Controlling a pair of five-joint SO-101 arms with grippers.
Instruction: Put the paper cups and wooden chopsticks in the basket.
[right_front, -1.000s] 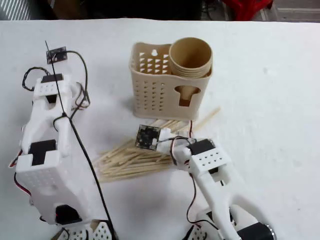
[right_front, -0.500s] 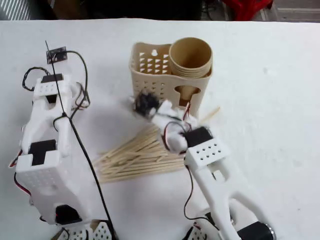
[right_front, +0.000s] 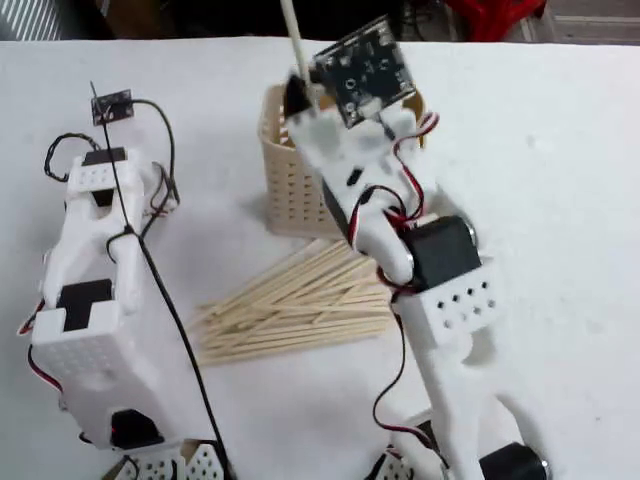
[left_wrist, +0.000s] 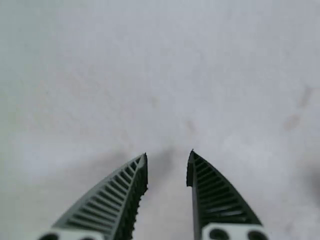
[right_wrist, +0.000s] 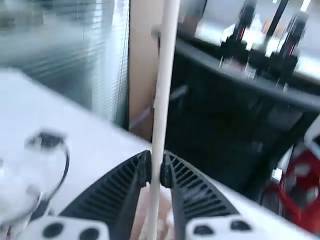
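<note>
My right gripper (right_wrist: 155, 167) is shut on a single wooden chopstick (right_wrist: 164, 90), which stands nearly upright between the jaws. In the high view that gripper (right_front: 297, 92) is raised over the beige perforated basket (right_front: 290, 190), with the chopstick (right_front: 292, 30) pointing up past the table's far edge. The arm covers the paper cups in the basket. A fan of several wooden chopsticks (right_front: 290, 305) lies on the white table in front of the basket. My left gripper (left_wrist: 167, 157) is open over bare white table, holding nothing; its arm (right_front: 95, 270) lies along the left side.
Black cables (right_front: 150, 250) run along the left arm. A small circuit board (right_front: 112, 106) is mounted at the end of the left arm. Dark furniture and a red object (right_front: 495, 15) stand beyond the table's far edge. Open white tabletop lies to the right.
My right arm has lifted from the chopstick pile with one chopstick and swung up over the basket, now covering the cups. The left arm has not moved.
</note>
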